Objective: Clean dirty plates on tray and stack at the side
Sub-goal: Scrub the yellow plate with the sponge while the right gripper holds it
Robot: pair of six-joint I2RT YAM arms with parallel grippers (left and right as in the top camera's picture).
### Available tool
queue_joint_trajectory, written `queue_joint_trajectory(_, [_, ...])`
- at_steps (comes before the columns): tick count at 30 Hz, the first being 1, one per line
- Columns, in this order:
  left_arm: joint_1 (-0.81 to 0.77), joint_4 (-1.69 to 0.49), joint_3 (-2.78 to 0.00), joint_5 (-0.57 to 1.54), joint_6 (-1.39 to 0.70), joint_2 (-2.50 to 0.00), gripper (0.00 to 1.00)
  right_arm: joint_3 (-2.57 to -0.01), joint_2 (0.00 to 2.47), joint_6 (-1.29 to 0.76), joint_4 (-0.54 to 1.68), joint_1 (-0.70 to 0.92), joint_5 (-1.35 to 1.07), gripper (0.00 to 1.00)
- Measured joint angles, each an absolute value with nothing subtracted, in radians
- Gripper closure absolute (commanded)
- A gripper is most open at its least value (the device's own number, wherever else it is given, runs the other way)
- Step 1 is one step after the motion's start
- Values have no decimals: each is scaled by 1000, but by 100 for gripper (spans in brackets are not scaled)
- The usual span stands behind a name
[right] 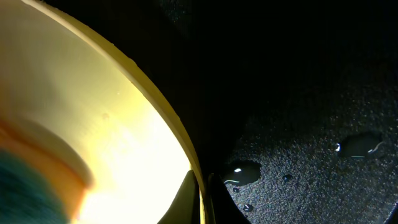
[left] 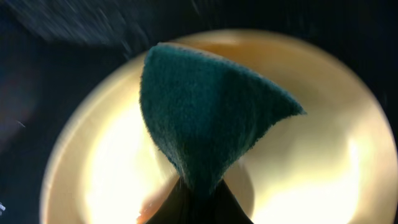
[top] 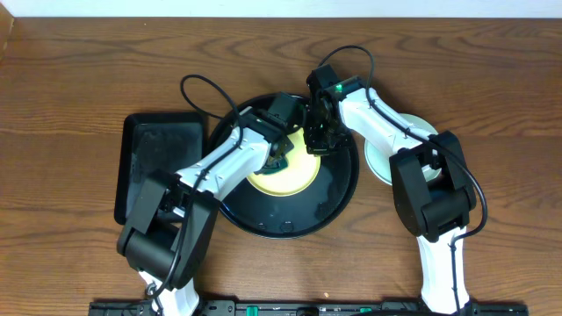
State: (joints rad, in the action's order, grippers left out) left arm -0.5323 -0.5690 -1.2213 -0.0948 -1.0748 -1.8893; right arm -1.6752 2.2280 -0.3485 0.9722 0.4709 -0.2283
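The pale yellow plate [top: 290, 175] lies on the round black tray [top: 290, 224]. My left gripper [top: 283, 151] is shut on a dark green sponge [left: 205, 118] with an orange underside and holds it over the plate [left: 311, 162]. My right gripper [top: 318, 140] is shut on the plate's far right rim. The right wrist view shows its jaws [right: 202, 199] on either side of the rim of the plate [right: 93, 112]. A pale mint-green plate [top: 379, 162] lies on the table to the right of the tray, partly hidden by my right arm. I cannot tell whether it is one plate or two.
A smaller rectangular black tray [top: 158, 167] lies on the wooden table, left of the round tray. Water drops [right: 242, 173] sit on the round tray's surface [right: 311, 155] beside the plate. Both arms cross over the round tray.
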Motion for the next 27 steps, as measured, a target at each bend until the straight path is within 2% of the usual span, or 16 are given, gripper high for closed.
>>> queue_joint_trajectory(7, [-601, -580, -1221, 2, -1107, -1889, 93, -1675, 2228, -348, 972, 471, -228, 98])
queue_joint_trajectory(14, [-629, -606, -1221, -14, -1262, -1889, 93, -1675, 2228, -348, 972, 471, -228, 98])
queue_joint_trajectory(22, [-633, -585, -1219, -195, -1335, -1889, 93, -1675, 2228, -348, 972, 471, -228, 98])
queue_joint_trajectory(27, [-611, -488, -1216, -328, -1229, -1889, 93, -1675, 2228, -350, 973, 469, -233, 98])
